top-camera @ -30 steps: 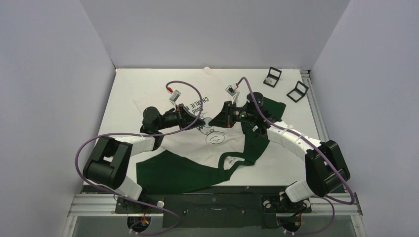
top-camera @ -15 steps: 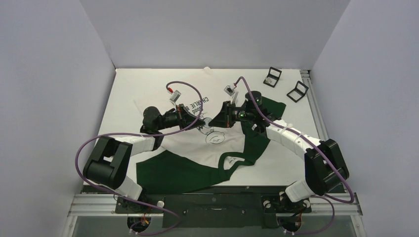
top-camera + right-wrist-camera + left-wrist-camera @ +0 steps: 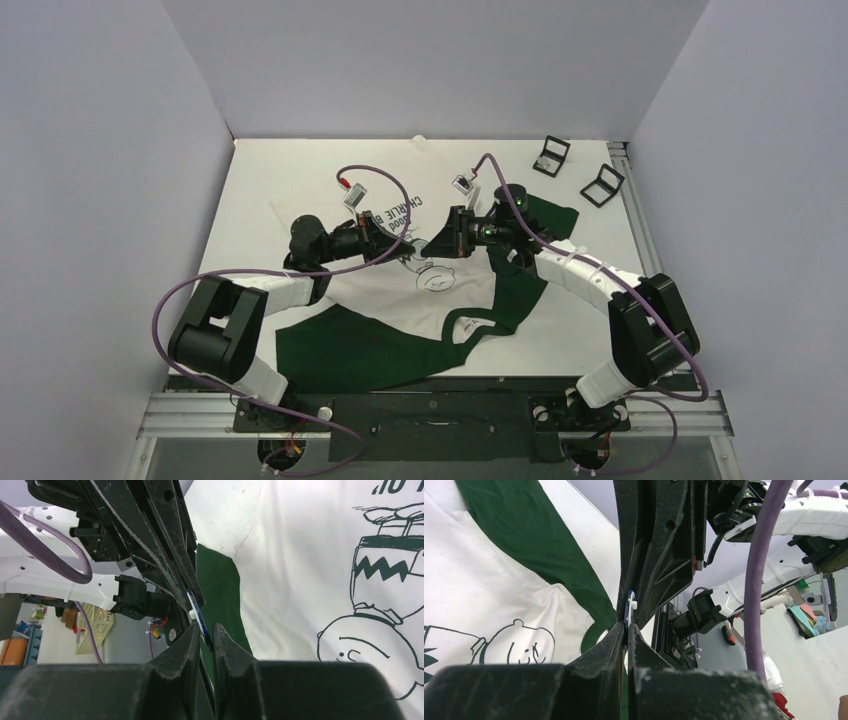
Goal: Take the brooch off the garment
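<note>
In the air, off the shirt: left gripper (image 3: 626,628) and right gripper (image 3: 206,628) pinch small blue disc brooch (image 3: 628,614), twelve o'clock of cartoon face (image 3: 437,280) on white green-sleeved T-shirt (image 3: 390,300); next, likely, pull apart.

**Printed words on the shirt only**

From above, dark green lettering (image 3: 408,208) on the white chest of the garment (image 3: 400,300) reads "CHARLIE", with "GOOD" on the line beside it, partly covered. In the right wrist view, only a cut-off fragment of letters (image 3: 395,486) shows, unreadable.
</note>
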`<state>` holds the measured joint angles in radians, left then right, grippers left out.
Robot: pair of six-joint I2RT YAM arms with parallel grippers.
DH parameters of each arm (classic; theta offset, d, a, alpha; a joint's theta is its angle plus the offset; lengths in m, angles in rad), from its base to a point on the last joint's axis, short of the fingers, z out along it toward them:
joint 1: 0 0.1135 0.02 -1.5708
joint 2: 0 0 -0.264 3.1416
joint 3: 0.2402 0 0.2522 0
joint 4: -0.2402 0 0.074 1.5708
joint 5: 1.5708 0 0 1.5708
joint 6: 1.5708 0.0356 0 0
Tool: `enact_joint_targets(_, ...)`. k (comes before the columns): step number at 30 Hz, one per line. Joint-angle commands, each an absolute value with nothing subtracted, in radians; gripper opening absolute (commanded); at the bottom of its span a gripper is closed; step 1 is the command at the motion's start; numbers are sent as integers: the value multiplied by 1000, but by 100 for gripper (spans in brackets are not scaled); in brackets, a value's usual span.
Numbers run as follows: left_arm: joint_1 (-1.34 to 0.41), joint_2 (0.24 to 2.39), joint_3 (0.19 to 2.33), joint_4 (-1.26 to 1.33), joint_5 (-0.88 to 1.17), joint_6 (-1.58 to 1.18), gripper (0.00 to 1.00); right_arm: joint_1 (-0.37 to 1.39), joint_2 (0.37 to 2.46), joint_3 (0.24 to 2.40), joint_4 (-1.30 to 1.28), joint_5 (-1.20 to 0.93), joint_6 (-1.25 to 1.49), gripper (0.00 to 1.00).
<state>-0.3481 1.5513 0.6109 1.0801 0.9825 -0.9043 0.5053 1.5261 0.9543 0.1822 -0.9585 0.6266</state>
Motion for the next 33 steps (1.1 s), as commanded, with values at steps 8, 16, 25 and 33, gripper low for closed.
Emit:
enact_joint_targets(8, -413, 1515, 626, 1160, 1059, -919, 0, 513, 1550, 972, 282, -846, 674, 7)
enact_joint_targets(16, -399, 1520, 622, 1131, 1027, -915, 0, 485, 1514, 922, 347, -786, 703, 2)
enact_joint_targets(25, -364, 1522, 608, 1108, 966, -923, 0, 463, 1491, 875, 436, -792, 743, 1)
enact_joint_targets(33, -362, 1536, 612, 1117, 975, -939, 0, 468, 1480, 868, 518, -883, 772, 14)
